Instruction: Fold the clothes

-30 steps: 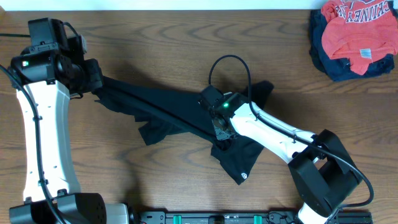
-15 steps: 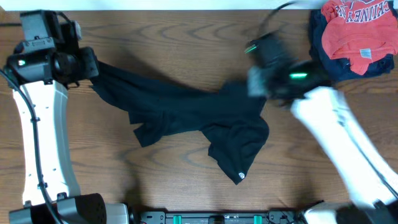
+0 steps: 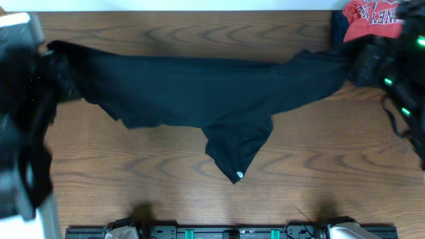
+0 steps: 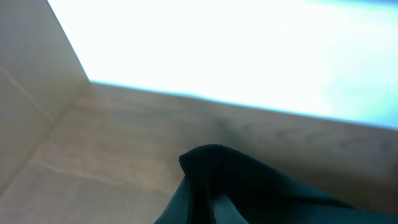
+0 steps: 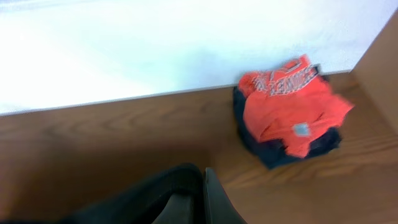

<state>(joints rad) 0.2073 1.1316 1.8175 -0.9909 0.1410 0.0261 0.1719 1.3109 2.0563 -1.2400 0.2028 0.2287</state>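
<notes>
The clothes (image 3: 199, 93), a black garment with a small white logo (image 3: 239, 175), hang stretched wide across the table in the overhead view. My left gripper (image 3: 52, 70) is shut on its left end, blurred at the table's far left. My right gripper (image 3: 352, 66) is shut on its right end, close to the red shirt. A pointed flap droops toward the front at the middle. In the left wrist view the black fabric (image 4: 249, 186) bunches over the tips of the jaws. In the right wrist view the black fabric (image 5: 143, 199) is pinched against a dark finger (image 5: 214, 199).
A red shirt with white lettering (image 3: 372, 16) lies on a navy garment (image 3: 340, 23) at the back right corner, right behind my right gripper; the right wrist view shows both, red shirt (image 5: 286, 106) over navy garment (image 5: 273, 152). A white wall (image 5: 155, 43) borders the table's far edge.
Both arms swung outward. The right gripper went from the table's middle to the far right with the fabric, and the crumpled garment is now pulled out wide and taut.
</notes>
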